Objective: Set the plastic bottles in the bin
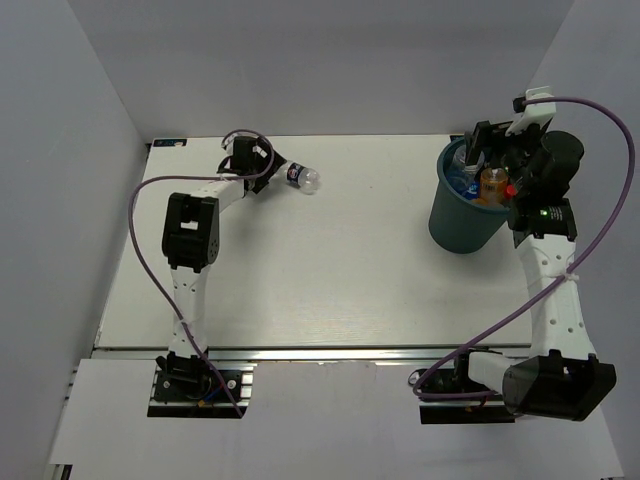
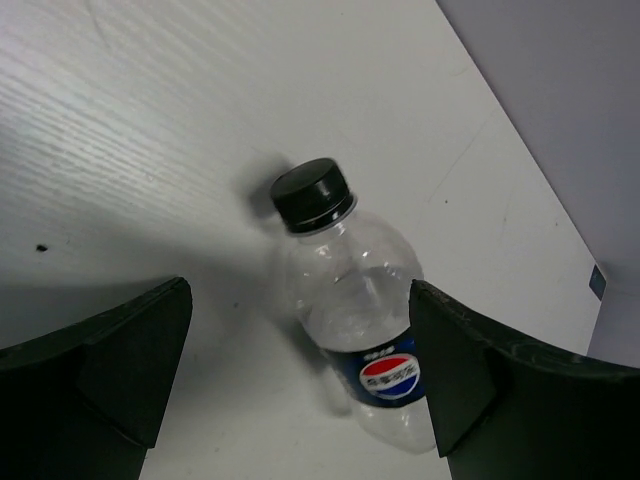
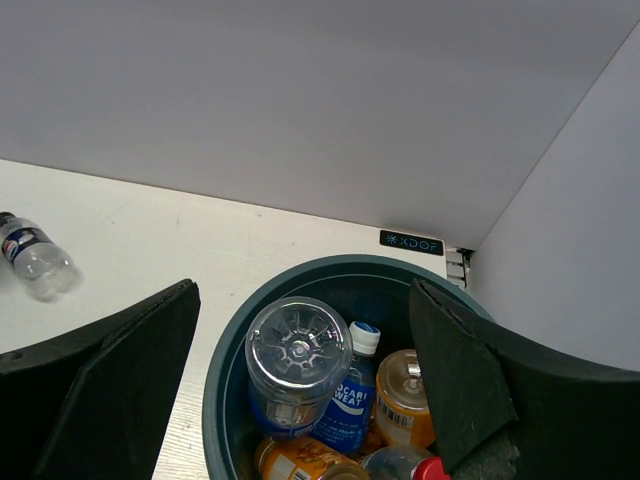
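A small clear dark-labelled bottle (image 1: 303,177) lies on its side on the table at the back left. In the left wrist view this bottle (image 2: 355,300) has a black cap and lies between my fingers, close to the right one. My left gripper (image 2: 298,340) is open around it and low over the table; it also shows in the top view (image 1: 268,170). The dark teal bin (image 1: 462,215) stands at the back right. My right gripper (image 3: 300,330) is open and empty above the bin's rim (image 3: 300,275). Inside lie a clear blue-labelled bottle (image 3: 297,360), another blue-labelled one (image 3: 350,392), orange ones (image 3: 405,395) and a red cap (image 3: 430,468).
White walls enclose the table on the left, back and right. The bin stands close to the right wall and back edge. The small bottle also shows far left in the right wrist view (image 3: 35,258). Purple cables loop from both arms.
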You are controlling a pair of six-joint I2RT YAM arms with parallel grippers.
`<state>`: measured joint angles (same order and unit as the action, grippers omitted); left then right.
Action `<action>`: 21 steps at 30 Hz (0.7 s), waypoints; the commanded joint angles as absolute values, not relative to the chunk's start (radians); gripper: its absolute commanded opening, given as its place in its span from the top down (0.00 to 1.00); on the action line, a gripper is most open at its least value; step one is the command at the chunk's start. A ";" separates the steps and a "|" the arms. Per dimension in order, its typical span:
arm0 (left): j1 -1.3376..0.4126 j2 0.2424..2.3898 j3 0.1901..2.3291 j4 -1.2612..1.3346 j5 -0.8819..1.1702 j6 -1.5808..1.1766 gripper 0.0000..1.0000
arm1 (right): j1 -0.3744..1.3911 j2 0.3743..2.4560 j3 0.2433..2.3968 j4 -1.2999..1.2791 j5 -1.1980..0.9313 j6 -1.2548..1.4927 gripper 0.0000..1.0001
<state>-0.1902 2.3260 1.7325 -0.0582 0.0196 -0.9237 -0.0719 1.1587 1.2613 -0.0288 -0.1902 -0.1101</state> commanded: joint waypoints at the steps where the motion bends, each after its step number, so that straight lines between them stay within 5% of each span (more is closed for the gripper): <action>1: -0.205 2.345 1.798 -0.008 0.044 -0.937 0.02 | -0.075 1.166 1.264 0.002 -0.193 -0.120 0.11; 15: -0.311 2.554 2.104 -0.150 -0.104 -0.799 0.02 | -0.075 1.232 1.267 0.002 -0.183 -0.141 0.11; 17: -0.327 2.565 2.117 -0.160 -0.126 -0.773 0.07 | -0.075 1.233 1.261 0.002 -0.176 -0.146 0.11; 19: -0.339 2.574 2.137 -0.167 -0.143 -0.746 0.28 | -0.074 1.230 1.252 0.002 -0.173 -0.150 0.11; 21: -0.356 2.585 2.154 -0.178 -0.164 -0.715 0.36 | -0.075 1.230 1.246 0.002 -0.169 -0.153 0.11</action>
<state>-0.3347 2.5752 2.1136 -0.1123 -0.1024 -0.7883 -0.0719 1.2407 1.2591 -0.0280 -0.1841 -0.1379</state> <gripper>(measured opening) 0.692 0.895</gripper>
